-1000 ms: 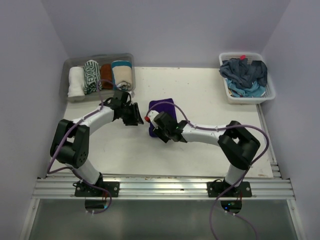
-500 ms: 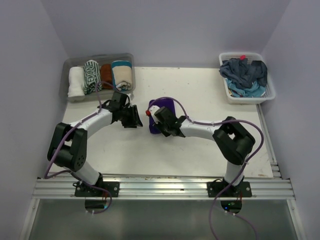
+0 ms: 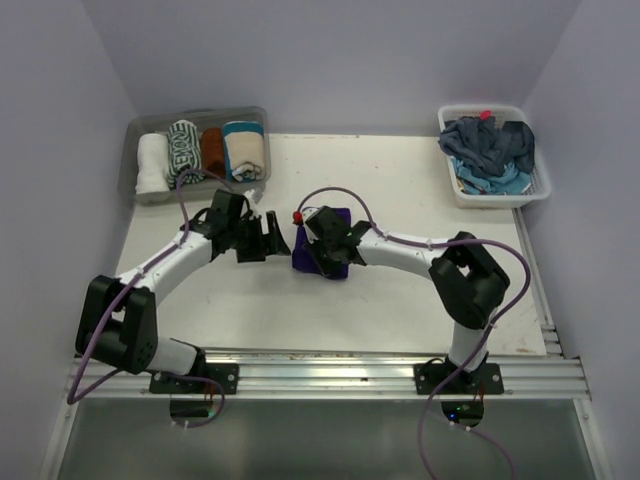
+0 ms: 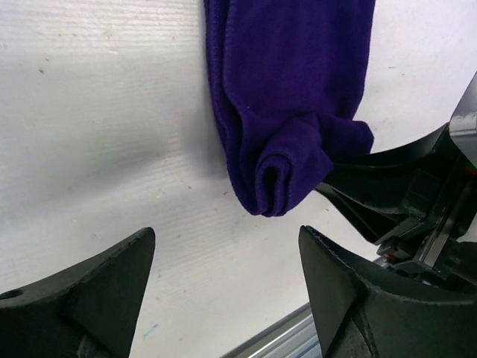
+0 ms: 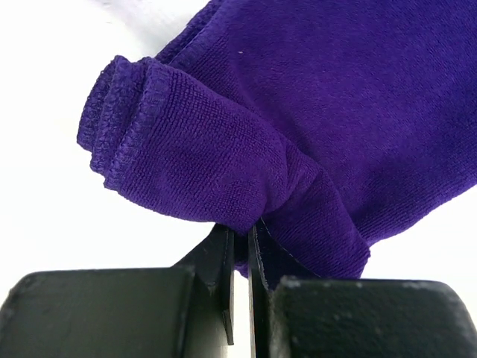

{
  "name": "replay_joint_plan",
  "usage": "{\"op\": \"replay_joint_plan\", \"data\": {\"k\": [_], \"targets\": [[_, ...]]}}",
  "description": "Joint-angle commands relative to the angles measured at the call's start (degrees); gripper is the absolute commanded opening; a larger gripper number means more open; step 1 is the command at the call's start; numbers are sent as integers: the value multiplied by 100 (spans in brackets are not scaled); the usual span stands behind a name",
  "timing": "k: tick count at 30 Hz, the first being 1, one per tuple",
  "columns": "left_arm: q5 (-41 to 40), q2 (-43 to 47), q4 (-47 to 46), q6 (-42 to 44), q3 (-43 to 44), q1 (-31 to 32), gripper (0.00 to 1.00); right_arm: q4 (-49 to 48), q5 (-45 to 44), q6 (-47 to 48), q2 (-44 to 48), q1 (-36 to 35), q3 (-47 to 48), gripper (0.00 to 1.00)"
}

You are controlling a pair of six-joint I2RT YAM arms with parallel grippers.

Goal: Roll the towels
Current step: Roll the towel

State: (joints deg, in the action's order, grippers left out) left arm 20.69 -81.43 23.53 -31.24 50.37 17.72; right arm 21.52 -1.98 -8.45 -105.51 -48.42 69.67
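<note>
A deep purple towel [image 3: 335,222] lies mid-table, its near end curled into a small roll [image 4: 287,175]. My right gripper [image 3: 322,256] is shut on that rolled end, with cloth bunched between the thin jaws [image 5: 240,233] and the towel [image 5: 335,97] spreading away beyond them. My left gripper [image 3: 276,243] hovers open just left of the towel with nothing between its fingers [image 4: 226,237]; the roll's end faces it a short way off. Several rolled towels, white [image 3: 152,164], green-patterned [image 3: 183,152], rust-brown [image 3: 212,150] and cream-and-teal [image 3: 245,148], lie side by side.
The rolled towels sit in a clear plastic tub [image 3: 258,116] at the back left. A white lattice basket [image 3: 500,196] at the back right holds a heap of blue and navy cloths [image 3: 488,146]. The table's metal front rail [image 3: 320,375] runs below the arm bases.
My right gripper has closed on the purple towel's near end and curled it up. My left gripper has opened wide and risen a little.
</note>
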Motion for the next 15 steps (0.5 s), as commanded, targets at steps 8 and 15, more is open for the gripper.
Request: {"op": "replay_joint_plan", "data": {"k": [8, 15], "targets": [[936, -259, -980, -1057, -650, -31, 84, 740, 233, -1308, -215, -62, 688, 9], [1288, -471, -2254, -1902, -1134, -31, 81, 644, 92, -1546, -338, -132, 671, 10]]}}
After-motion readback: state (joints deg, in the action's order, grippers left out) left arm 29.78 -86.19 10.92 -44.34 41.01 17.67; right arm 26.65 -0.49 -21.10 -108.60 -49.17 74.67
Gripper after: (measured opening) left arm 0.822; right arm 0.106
